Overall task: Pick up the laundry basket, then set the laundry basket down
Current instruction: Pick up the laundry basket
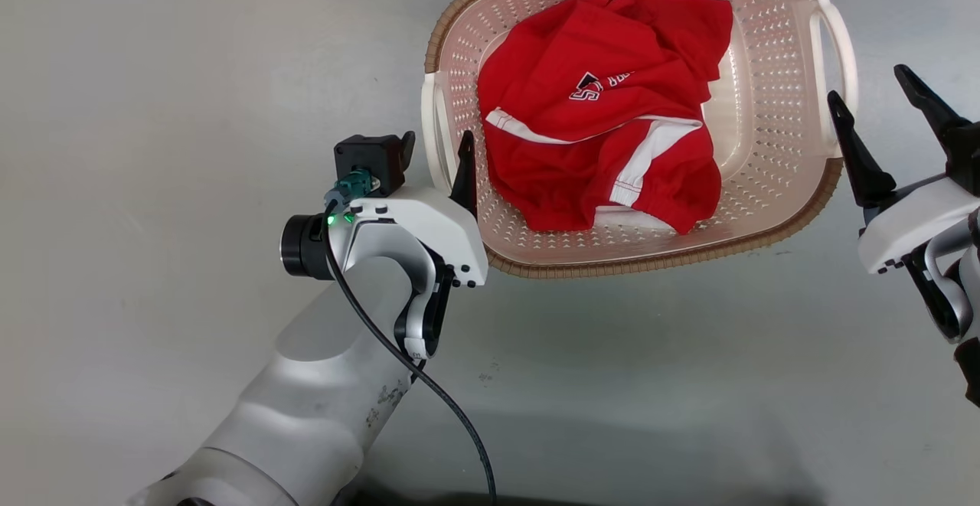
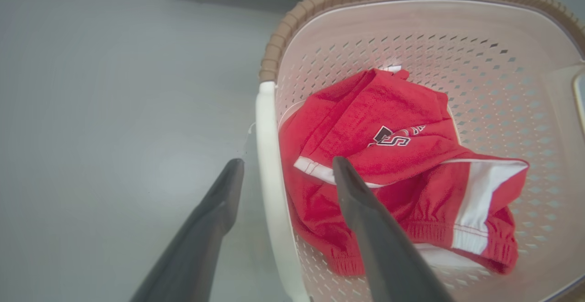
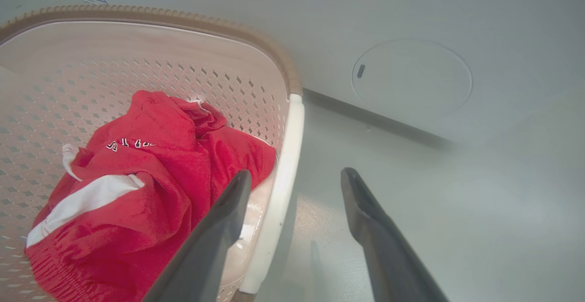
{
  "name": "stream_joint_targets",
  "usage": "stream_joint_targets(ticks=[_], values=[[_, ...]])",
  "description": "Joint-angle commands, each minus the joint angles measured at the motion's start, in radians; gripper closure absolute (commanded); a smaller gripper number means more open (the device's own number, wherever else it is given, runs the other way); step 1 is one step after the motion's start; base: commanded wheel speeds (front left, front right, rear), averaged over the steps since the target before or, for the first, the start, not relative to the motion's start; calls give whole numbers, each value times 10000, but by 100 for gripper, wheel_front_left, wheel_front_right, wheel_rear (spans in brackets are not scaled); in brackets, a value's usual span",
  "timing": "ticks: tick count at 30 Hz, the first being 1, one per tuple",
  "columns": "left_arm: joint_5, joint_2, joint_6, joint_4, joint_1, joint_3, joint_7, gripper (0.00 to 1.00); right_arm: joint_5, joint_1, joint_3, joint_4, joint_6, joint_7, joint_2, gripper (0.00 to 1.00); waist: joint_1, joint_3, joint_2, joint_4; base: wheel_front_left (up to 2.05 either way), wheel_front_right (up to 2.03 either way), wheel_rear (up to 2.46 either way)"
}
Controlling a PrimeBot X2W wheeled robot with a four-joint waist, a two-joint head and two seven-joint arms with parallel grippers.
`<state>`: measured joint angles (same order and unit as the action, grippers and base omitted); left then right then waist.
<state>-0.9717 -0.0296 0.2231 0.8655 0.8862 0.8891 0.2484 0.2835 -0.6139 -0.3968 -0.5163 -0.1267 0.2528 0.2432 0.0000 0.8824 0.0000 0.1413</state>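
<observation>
The laundry basket [image 1: 658, 262], pale pink with a brown woven rim, sits on the grey floor at the top middle of the head view. A crumpled red garment [image 1: 605, 100] with white stripes lies in it. My left gripper [image 1: 437, 138] is open and straddles the basket's left white handle [image 1: 430, 119], one finger outside the basket and one over the inside. In the left wrist view the gripper [image 2: 288, 160] has that handle [image 2: 267, 165] between its fingers. My right gripper [image 1: 867, 83] is open too. In the right wrist view it [image 3: 297, 173] straddles the right handle [image 3: 288, 156].
Grey floor [image 1: 153, 184] surrounds the basket on the left, right and near sides. A white panel with a round cover [image 3: 411, 78] stands just beyond the basket on the right. My left arm's black cable [image 1: 429, 383] hangs below the wrist.
</observation>
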Motion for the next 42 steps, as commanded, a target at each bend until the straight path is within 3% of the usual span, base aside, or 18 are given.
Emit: stream_joint_targets(ticks=[1, 18, 42], values=[[-132, -206, 87, -175, 88, -41, 133, 0, 103, 80, -139, 29, -40, 90, 133, 0, 0, 133, 0, 61, 0, 0, 0], [-1457, -206, 269, 331, 1001, 1621, 133, 0, 476, -994, -800, -1341, -40, 90, -105, 0, 0, 578, 0, 146, 0, 0, 0], [-2368, -206, 398, 484, 1399, 2451, 133, 0, 907, -1509, -1332, -2017, -40, 90, -312, 0, 0, 505, 0, 98, 0, 0, 0]])
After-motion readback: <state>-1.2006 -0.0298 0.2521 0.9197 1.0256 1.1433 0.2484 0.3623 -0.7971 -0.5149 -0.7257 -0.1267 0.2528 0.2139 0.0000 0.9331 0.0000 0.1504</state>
